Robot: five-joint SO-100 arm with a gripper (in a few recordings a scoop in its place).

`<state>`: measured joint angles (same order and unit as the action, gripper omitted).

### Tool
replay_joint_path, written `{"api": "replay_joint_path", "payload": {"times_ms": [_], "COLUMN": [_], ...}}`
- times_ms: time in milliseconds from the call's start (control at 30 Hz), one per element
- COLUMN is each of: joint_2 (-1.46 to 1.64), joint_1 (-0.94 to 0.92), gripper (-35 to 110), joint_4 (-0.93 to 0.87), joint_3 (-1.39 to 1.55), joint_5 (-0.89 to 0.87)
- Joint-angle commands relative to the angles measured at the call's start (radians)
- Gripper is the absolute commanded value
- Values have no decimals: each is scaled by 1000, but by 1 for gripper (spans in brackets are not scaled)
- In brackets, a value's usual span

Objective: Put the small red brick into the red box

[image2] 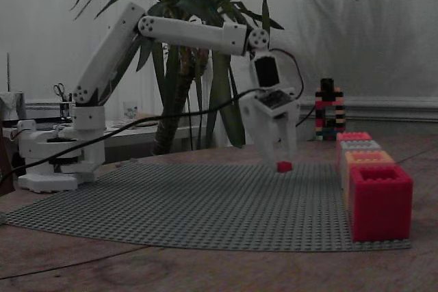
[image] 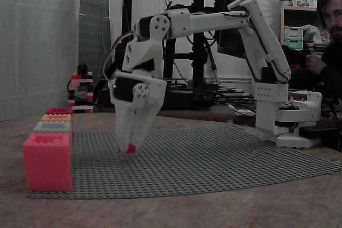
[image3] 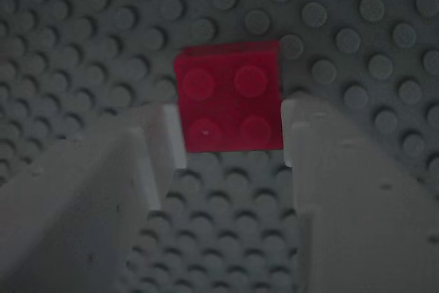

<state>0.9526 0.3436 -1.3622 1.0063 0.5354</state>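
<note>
My gripper (image: 128, 146) (image2: 282, 162) (image3: 230, 128) points down over the grey studded baseplate (image: 214, 158) (image2: 171, 203) and is shut on the small red brick (image: 129, 148) (image2: 284, 166) (image3: 226, 87), pinched at its very tips. The brick hangs close over the plate; I cannot tell whether it touches. The red box (image: 59, 110) (image2: 380, 200) ends a row of boxes on the plate's edge, far left and farthest back in one fixed view, nearest at the right in the other. The brick is well apart from it.
The row also holds an orange box (image: 56, 117) (image2: 367, 157), a grey box (image: 53, 126) (image2: 359, 146) and a coral-pink box (image: 47, 161) (image2: 354, 136). A brick tower (image: 80, 86) (image2: 328, 111) stands behind. The arm's base (image: 283, 121) (image2: 58, 155) sits off the plate. A person (image: 326, 41) sits behind.
</note>
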Motion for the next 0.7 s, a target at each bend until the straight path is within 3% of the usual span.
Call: {"api": "replay_joint_path", "payload": {"times_ms": [0,400,667], "joint_2": [193,172,41], "joint_1": [23,-385,-571], "gripper": [0,0,0], "joint_4": [-23,215,393], "joint_3": [-179,-276,-290], "joint_5": [-54,-391,-460]}}
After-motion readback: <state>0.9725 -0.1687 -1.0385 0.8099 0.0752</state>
